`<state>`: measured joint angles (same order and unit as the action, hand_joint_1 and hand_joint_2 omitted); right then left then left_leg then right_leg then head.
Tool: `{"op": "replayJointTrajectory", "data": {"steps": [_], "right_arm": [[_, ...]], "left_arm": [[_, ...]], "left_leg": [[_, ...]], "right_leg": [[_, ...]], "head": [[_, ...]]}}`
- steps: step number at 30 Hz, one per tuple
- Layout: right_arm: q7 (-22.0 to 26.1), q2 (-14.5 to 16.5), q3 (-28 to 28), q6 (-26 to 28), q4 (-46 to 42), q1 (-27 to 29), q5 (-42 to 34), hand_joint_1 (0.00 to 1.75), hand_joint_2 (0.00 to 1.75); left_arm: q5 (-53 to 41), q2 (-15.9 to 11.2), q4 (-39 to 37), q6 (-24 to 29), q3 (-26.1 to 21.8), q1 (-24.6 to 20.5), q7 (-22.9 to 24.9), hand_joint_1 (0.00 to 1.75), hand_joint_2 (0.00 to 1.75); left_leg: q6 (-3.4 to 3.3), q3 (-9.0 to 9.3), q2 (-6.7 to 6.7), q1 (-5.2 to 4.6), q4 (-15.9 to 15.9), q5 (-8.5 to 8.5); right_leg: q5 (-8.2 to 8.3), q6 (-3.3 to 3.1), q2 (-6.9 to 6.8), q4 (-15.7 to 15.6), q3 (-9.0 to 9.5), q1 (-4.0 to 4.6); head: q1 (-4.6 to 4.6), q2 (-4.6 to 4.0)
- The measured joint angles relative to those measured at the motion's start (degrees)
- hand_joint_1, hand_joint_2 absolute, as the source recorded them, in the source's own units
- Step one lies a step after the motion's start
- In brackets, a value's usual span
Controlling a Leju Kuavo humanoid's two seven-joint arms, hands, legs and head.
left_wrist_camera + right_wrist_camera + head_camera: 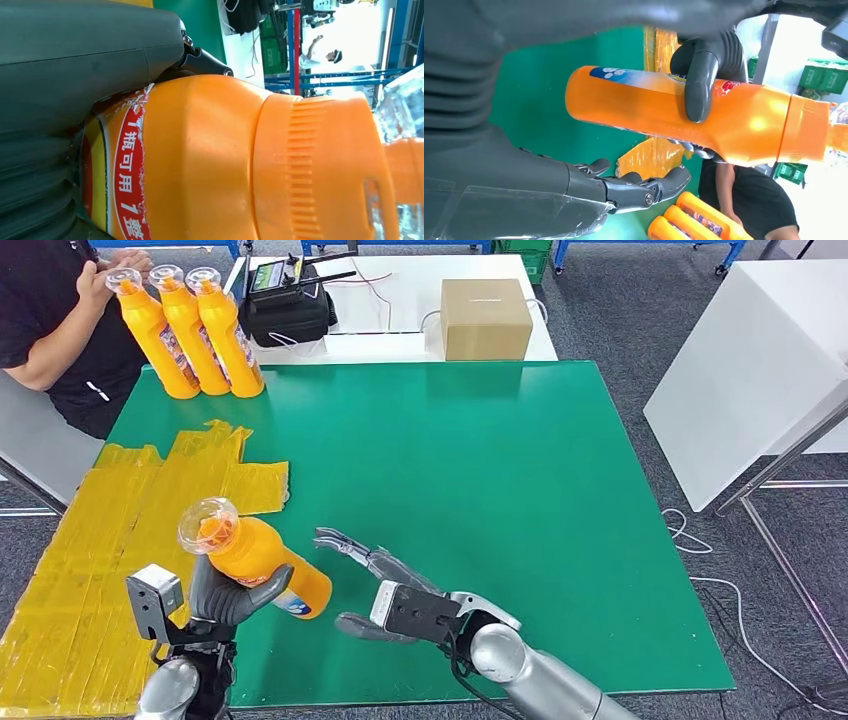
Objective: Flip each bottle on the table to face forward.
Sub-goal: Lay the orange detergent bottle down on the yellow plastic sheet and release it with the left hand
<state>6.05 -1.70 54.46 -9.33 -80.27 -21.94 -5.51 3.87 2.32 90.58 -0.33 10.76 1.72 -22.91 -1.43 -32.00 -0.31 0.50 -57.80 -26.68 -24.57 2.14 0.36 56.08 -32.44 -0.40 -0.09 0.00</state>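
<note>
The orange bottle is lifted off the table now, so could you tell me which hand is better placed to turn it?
Probably the left. The left hand already grips the orange bottle above the green table. The right hand is open beside the bottle's base, holding nothing, so it could only assist.

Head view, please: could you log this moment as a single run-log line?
left hand: holds orange bottle tilted above green table | right hand: open beside it | three bottles: upright, far corner

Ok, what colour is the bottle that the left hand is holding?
Orange, with a clear cap; the bottle shows best in the right wrist view, gripped by the left hand.
</note>
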Motion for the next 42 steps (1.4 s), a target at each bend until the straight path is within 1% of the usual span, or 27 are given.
{"op": "replayJointTrajectory", "data": {"steps": [22,24,25,26,27,28,29,30,31,32,33,34,35,37,42], "right_arm": [[0.0,-0.2,-0.8,0.0,-0.8,0.5,0.0,0.0,0.0],[0.6,-0.2,-0.9,0.4,-1.0,0.9,-0.2,0.0,0.0],[1.7,-0.5,-1.5,1.3,-1.7,1.8,-0.7,0.0,0.0],[3.2,-1.0,-2.7,2.2,-3.0,3.2,-1.4,0.0,0.0],[4.8,-1.5,-4.3,2.9,-4.6,4.9,-2.0,0.0,0.0],[6.0,-2.2,-6.2,3.1,-6.4,6.7,-2.4,0.0,0.0],[6.5,-2.8,-8.0,2.7,-7.9,8.2,-2.6,0.0,0.0],[6.6,-3.2,-9.5,2.2,-9.0,9.4,-2.6,0.0,0.0],[6.6,-3.6,-10.9,1.8,-10.0,10.5,-2.5,0.0,0.0],[6.6,-3.9,-11.8,1.5,-10.7,11.3,-2.4,0.0,0.0],[6.6,-4.0,-12.6,1.3,-11.2,11.8,-2.3,0.0,0.0],[6.6,-4.1,-13.0,1.2,-11.6,12.0,-2.2,0.0,0.0],[6.6,-4.2,-13.4,1.1,-11.9,12.2,-2.1,0.0,0.0],[6.5,-4.2,-13.9,1.0,-12.4,12.7,-2.1,0.0,0.0],[6.5,-4.4,-14.6,0.8,-12.8,13.0,-2.0,0.0,0.0]], "left_arm": [[0.0,-0.1,0.0,0.0,0.0,0.0,0.0,1.75,1.75],[-1.0,-0.6,-0.2,1.2,0.0,-0.4,1.1,1.75,1.75],[-3.3,-1.6,-1.2,3.6,0.4,-1.4,3.4,1.75,1.75],[-8.1,-3.3,-3.3,8.2,1.1,-3.3,8.0,1.75,1.75],[-14.7,-5.3,-5.9,14.3,1.7,-5.8,13.7,1.75,1.75],[-24.3,-7.1,-9.0,22.0,2.2,-8.6,20.2,1.75,1.75],[-35.9,-8.5,-12.0,29.5,2.1,-10.9,25.9,1.75,1.75],[-49.4,-9.5,-14.5,35.4,1.8,-12.7,28.9,1.75,1.75],[-64.8,-10.3,-17.0,39.2,1.4,-14.1,30.3,1.75,1.75],[-79.1,-11.0,-19.0,40.3,1.2,-15.0,30.1,1.75,1.75],[-89.8,-11.5,-20.6,39.7,1.1,-15.5,29.3,1.75,1.75],[-95.9,-11.8,-21.8,38.4,1.2,-15.7,28.8,1.75,1.75],[-98.2,-12.0,-22.8,37.3,1.3,-15.8,28.6,1.75,1.75],[-97.1,-12.3,-24.3,36.4,1.4,-15.9,28.7,1.75,1.75],[-93.9,-12.7,-25.9,35.4,1.5,-16.2,28.8,1.75,1.75]], "left_leg": [[0.0,-0.01,0.0,0.0,0.0,0.0],[0.0,0.03,-0.04,-0.01,0.0,0.0],[-0.01,0.02,-0.18,-0.01,0.0,0.02],[0.03,0.01,-0.37,0.0,0.0,0.06],[0.07,0.0,-0.54,0.01,0.0,0.1],[0.11,0.0,-0.57,0.02,0.0,0.12],[0.15,0.04,-0.46,0.03,0.0,0.14],[0.16,0.07,-0.29,0.03,0.0,0.13],[0.17,0.09,-0.17,0.03,0.0,0.14],[0.17,0.09,-0.17,0.02,0.0,0.15],[0.16,0.08,-0.18,0.02,0.0,0.17],[0.16,0.06,-0.16,0.03,0.0,0.18],[0.15,0.02,-0.08,0.04,0.0,0.18],[0.15,-0.06,0.12,0.04,0.0,0.18],[0.15,-0.1,0.12,0.03,0.0,0.18]], "right_leg": [[0.0,0.0,0.0,0.0,0.0,0.0],[0.0,0.0,-0.02,0.0,-0.07,0.0],[-0.02,-0.01,-0.14,0.0,-0.16,0.02],[-0.04,-0.02,-0.3,0.0,-0.12,0.03],[-0.04,-0.03,-0.44,0.0,-0.04,0.04],[0.0,-0.08,-0.49,0.0,0.04,0.06],[0.05,-0.12,-0.4,0.0,0.15,0.05],[0.09,-0.16,-0.27,0.0,0.12,0.06],[0.11,-0.2,-0.17,0.0,0.1,0.06],[0.1,-0.2,-0.18,0.0,0.09,0.05],[0.1,-0.21,-0.2,0.0,0.08,0.04],[0.11,-0.21,-0.19,0.1,0.05,0.03],[0.15,-0.24,-0.12,0.1,0.0,0.04],[0.25,-0.31,0.07,0.0,-0.14,0.04],[0.26,-0.34,0.11,0.0,-0.2,0.04]], "head": [[-0.01,0.0],[-0.02,0.0],[-0.01,0.0],[0.09,0.0],[0.17,0.0],[0.28,0.0],[0.32,0.0],[0.31,0.0],[0.31,0.0],[0.31,0.0],[0.37,0.0],[0.37,0.0],[0.43,0.0],[0.44,0.0],[0.48,0.0]]}}
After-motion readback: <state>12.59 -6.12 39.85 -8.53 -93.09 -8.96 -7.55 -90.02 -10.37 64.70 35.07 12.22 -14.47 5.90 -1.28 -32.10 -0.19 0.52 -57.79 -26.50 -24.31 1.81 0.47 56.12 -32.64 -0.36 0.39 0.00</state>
